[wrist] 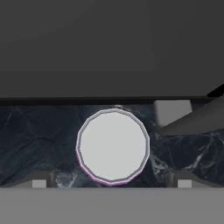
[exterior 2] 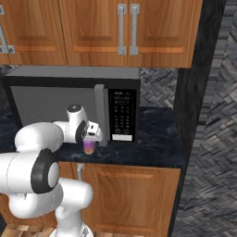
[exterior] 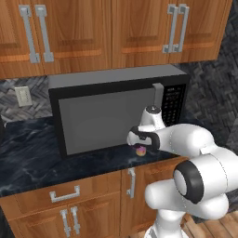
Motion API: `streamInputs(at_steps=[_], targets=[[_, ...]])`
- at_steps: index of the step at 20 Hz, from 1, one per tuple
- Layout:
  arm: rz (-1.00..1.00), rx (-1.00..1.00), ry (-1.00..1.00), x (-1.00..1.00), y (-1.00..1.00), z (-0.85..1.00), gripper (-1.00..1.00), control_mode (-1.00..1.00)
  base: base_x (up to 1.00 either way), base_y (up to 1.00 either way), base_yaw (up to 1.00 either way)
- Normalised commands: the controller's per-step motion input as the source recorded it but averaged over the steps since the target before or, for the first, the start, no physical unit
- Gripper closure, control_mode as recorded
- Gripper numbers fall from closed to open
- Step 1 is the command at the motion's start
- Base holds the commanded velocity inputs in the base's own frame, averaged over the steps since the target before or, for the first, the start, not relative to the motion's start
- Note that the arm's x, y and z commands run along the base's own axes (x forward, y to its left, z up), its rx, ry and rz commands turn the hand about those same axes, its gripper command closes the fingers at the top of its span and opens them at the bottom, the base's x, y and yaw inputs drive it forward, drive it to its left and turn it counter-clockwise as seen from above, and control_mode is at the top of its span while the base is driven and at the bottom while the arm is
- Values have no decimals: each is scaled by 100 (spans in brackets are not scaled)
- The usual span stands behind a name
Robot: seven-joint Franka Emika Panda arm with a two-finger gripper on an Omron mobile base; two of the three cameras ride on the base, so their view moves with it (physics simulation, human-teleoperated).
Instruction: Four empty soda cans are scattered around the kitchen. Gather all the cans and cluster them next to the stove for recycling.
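A pale pink-purple soda can with a silver top (wrist: 113, 146) is seen upright on the black marbled table (exterior: 28, 153), before the black-and-grey microwave (exterior: 111, 111); the released claw (wrist: 111, 183) is held spread directly above it.

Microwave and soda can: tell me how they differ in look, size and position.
The microwave is a big grey-and-black box; the soda can is a small upright cylinder, pale pink-purple with a silver top. The microwave fills most of the counter's depth; the can stands in front of it, near the counter's front edge. The open gripper hangs directly above the can, not above the microwave. Both rest on the same black marbled counter.
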Motion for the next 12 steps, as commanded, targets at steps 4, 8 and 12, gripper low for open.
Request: streamInputs(at_steps=[4,8,12], targets=[[0,0,0,14,0,-8,-100,-100,0,0,0],[0,0,0,15,0,-8,-100,-100,0,0,0],[0,0,0,13,0,-8,-100,-100,0,0,0]])
